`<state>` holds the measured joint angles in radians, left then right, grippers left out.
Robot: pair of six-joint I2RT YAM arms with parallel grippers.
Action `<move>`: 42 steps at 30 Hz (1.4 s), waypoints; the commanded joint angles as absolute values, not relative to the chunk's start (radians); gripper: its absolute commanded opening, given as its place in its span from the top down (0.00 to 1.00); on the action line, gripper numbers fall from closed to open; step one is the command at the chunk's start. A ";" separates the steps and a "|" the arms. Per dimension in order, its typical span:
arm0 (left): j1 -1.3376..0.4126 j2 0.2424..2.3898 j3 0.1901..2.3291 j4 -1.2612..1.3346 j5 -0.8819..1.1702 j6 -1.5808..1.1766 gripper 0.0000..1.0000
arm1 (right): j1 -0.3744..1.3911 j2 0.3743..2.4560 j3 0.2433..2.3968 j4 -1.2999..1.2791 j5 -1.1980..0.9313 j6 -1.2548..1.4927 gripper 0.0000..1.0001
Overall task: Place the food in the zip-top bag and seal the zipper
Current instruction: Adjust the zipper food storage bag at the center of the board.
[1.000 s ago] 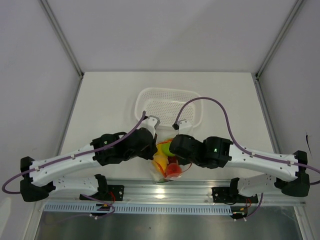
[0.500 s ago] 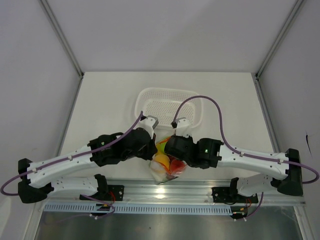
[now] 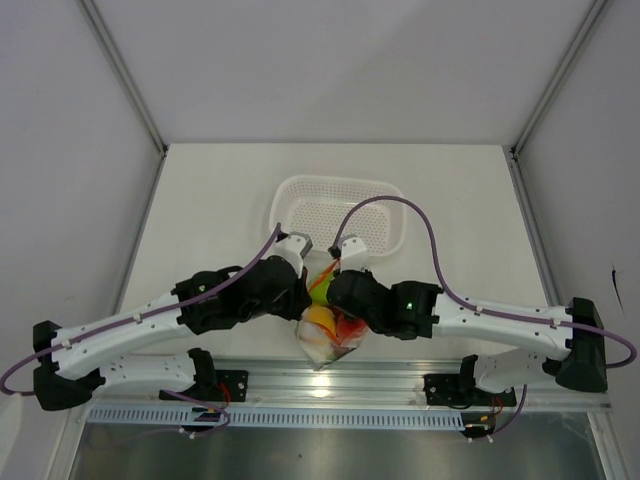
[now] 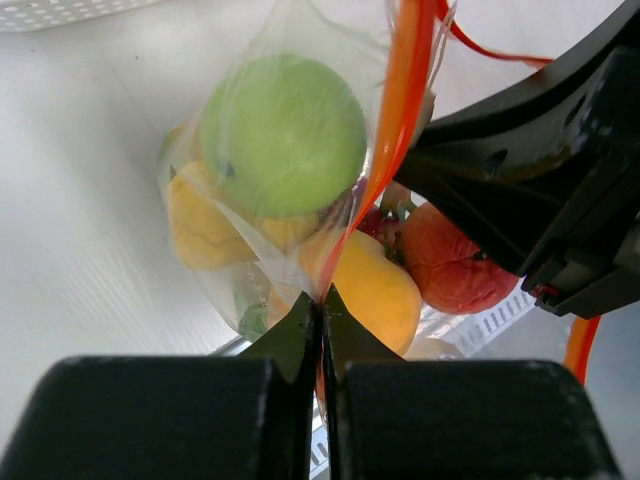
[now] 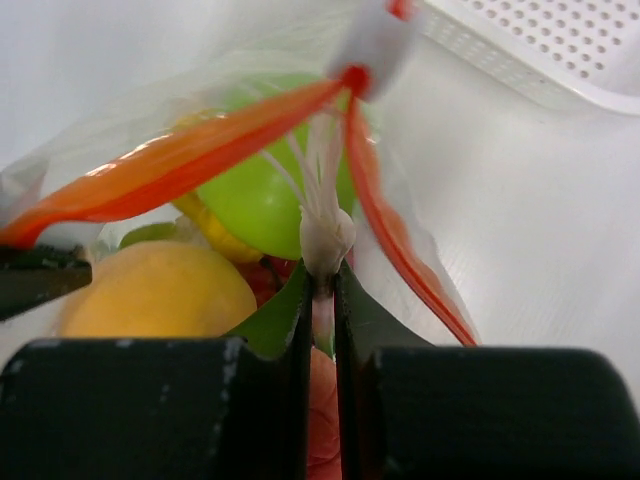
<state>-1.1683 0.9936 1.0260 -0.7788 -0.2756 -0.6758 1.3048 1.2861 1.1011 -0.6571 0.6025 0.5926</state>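
zip-top bag: clear, bulging, near bench edge | food: green apple, yellow, red pieces inside | zipper: red-orange, strips diverging

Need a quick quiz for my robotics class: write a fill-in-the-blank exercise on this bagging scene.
1. Inside the clear floppy plastic zip-top bag, the large round toy apple is coloured ____.
2. The left end effector and the right end effector are both ____ on the bag.
3. The thin zipper strip along the bag's mouth is ____-orange.
Missing words: green; shut; red
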 commanded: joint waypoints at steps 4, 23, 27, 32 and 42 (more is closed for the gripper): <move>-1.155 0.933 1.000 -0.709 -0.264 -0.707 0.99 | 1.267 1.226 1.028 -0.549 0.378 0.462 1.00; -1.155 0.865 0.904 -0.580 -0.137 -0.681 0.99 | 1.255 1.600 1.218 -0.640 0.520 0.546 1.00; -1.155 0.862 0.902 -0.580 -0.137 -0.683 0.99 | 1.250 1.554 1.174 -0.581 0.474 0.555 0.75; -1.154 0.857 0.905 -0.594 -0.156 -0.678 0.99 | 1.247 1.436 1.161 -0.594 0.450 0.551 0.50; -1.146 0.854 0.920 -0.618 -0.176 -0.672 0.99 | 1.246 1.210 1.207 -0.709 0.376 0.577 0.43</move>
<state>-1.1496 0.8684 0.8883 -0.6590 -0.1722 -0.6884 1.2423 1.2495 1.1614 -0.6647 0.3965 0.5541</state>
